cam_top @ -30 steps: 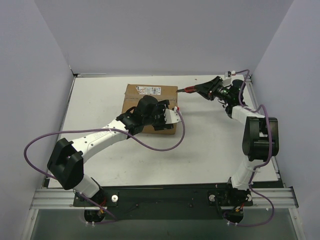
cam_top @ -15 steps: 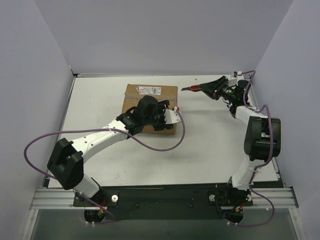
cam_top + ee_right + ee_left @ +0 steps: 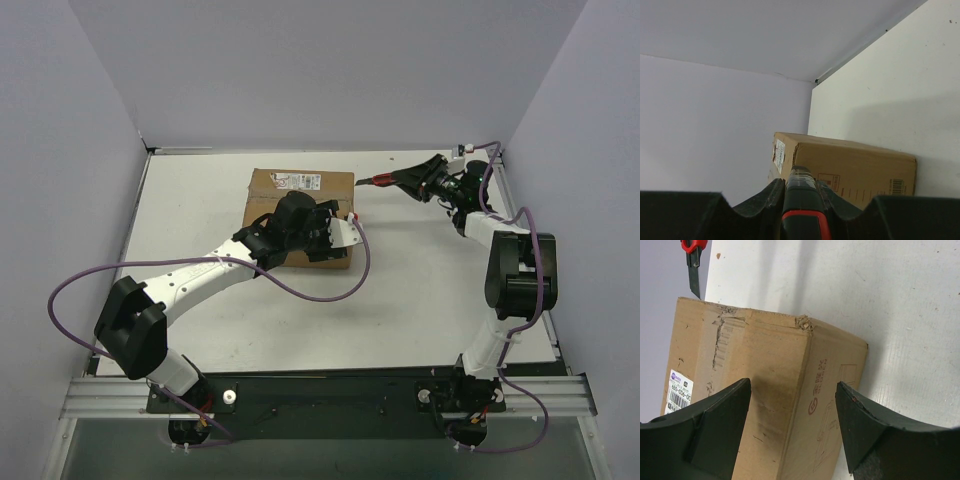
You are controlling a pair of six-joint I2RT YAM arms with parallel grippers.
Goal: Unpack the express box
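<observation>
The express box (image 3: 285,190) is a brown cardboard box with a white label (image 3: 298,181), lying closed at the back middle of the table. My left gripper (image 3: 322,240) is over its near right part, open. In the left wrist view its black fingers (image 3: 715,425) stand wide on either side of the box's top edge (image 3: 790,370), holding nothing. My right gripper (image 3: 408,180) is shut on a red and black utility knife (image 3: 384,180), whose tip points at the box's far right corner, a little apart from it. The right wrist view shows the knife (image 3: 802,210) between the jaws and the box (image 3: 855,167) beyond.
The white table (image 3: 430,280) is walled by grey panels at the left, back and right. The left arm's purple cable (image 3: 340,285) loops over the table in front of the box. The knife's blade tip also shows in the left wrist view (image 3: 694,270).
My right gripper swung the knife slightly back to the right, then returned it toward the box's far right corner. The left arm and box have not moved.
</observation>
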